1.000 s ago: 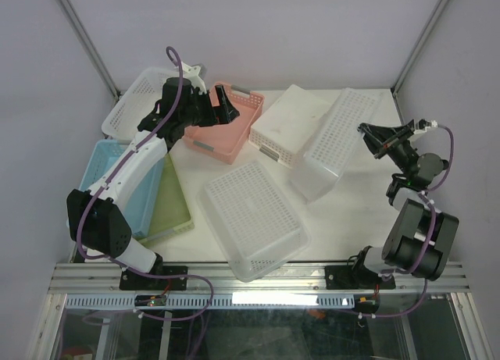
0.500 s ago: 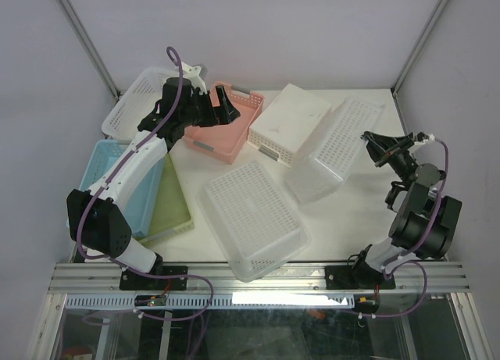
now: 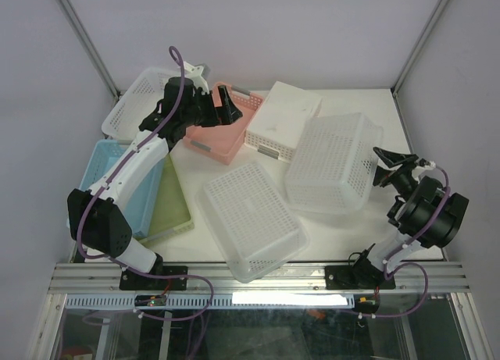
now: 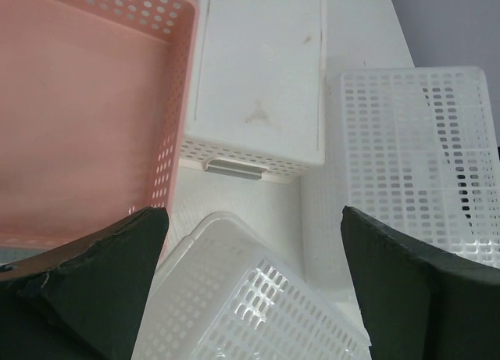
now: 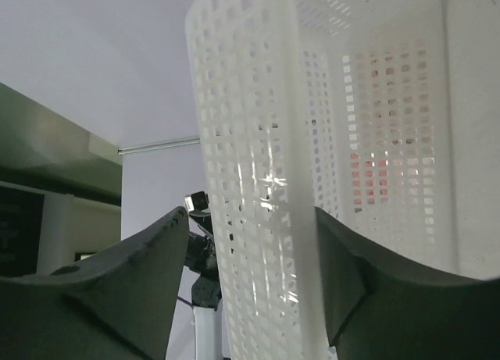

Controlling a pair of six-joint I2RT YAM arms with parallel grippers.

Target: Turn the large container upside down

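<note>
The large container (image 3: 332,163), a white perforated basket, lies bottom-up on the right half of the table; it also shows at the right of the left wrist view (image 4: 422,157). My right gripper (image 3: 384,166) is at its right side, open. In the right wrist view the basket's mesh wall (image 5: 258,180) stands between the spread fingers of the gripper (image 5: 250,274), with a gap on the left side. My left gripper (image 3: 223,106) hovers open over the pink basket (image 3: 226,133), holding nothing (image 4: 254,274).
Another white mesh basket (image 3: 251,215) lies upside down at the front centre. A white solid box (image 3: 285,119) sits behind the large container. A white basket (image 3: 134,102), a blue bin (image 3: 109,169) and a green tray (image 3: 173,200) fill the left side.
The large container has tipped from its side onto its rim, bottom now up. My right gripper came nearer and lower and opened off the rim. The left arm has barely moved.
</note>
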